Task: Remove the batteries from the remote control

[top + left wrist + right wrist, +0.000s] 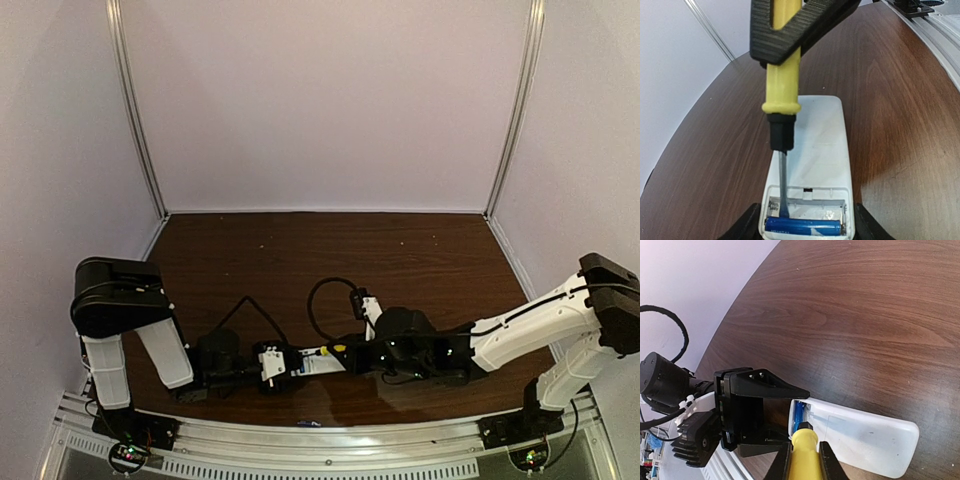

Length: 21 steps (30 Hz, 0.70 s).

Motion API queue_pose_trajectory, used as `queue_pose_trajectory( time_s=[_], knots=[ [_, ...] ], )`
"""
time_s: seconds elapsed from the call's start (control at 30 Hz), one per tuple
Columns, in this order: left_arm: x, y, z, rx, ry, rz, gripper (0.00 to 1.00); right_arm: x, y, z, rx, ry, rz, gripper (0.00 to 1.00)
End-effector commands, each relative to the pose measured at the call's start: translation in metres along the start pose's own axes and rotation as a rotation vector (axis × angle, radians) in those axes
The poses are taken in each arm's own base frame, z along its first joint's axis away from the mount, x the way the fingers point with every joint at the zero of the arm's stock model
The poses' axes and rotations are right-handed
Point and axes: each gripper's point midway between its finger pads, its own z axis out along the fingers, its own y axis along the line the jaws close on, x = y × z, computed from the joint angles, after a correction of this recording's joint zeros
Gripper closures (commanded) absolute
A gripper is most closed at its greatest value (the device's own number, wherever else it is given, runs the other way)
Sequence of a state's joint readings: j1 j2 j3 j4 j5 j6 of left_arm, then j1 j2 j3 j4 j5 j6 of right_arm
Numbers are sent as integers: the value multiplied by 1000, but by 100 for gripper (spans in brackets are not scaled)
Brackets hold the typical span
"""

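Note:
The white remote control point(821, 140) lies flat on the table with its battery bay open at my left gripper's end. One blue battery point(802, 226) sits in the near slot; the slot beside it shows only a spring. My left gripper point(807, 231) is shut on the remote's end, one finger on each side. My right gripper point(806, 467) is shut on the yellow-handled screwdriver point(805, 452), whose tip point(784, 210) rests in the empty slot against the battery. In the top view the remote point(320, 362) lies between the left gripper point(298, 364) and the right gripper point(352, 353).
A small blue object point(308, 424), perhaps a battery, lies at the table's front edge by the metal rail point(330, 440). Black cables point(325, 300) loop over the table behind the grippers. Purple walls enclose the brown wooden table point(330, 250).

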State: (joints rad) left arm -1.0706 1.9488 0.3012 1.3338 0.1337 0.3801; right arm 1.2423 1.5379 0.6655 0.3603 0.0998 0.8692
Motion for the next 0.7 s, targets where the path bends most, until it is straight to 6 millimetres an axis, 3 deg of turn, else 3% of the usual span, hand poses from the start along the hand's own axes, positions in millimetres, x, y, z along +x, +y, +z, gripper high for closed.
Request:
queue_pose_trajectory(
  time_s=[0.0, 0.33, 0.57, 0.67],
  knots=[
    [-67, 32, -14, -139, -285, 57, 100, 11, 12, 8, -104, 23, -84, 100],
    [-67, 30, -15, -131, -286, 56, 100, 29, -14, 15, -113, 51, -242, 100],
    [-67, 30, -14, -131, -287, 55, 100, 42, -8, 12, -178, 96, -360, 100],
    [-67, 30, -14, -131, -287, 55, 100, 45, -18, 15, -133, 111, -390, 100]
  ],
)
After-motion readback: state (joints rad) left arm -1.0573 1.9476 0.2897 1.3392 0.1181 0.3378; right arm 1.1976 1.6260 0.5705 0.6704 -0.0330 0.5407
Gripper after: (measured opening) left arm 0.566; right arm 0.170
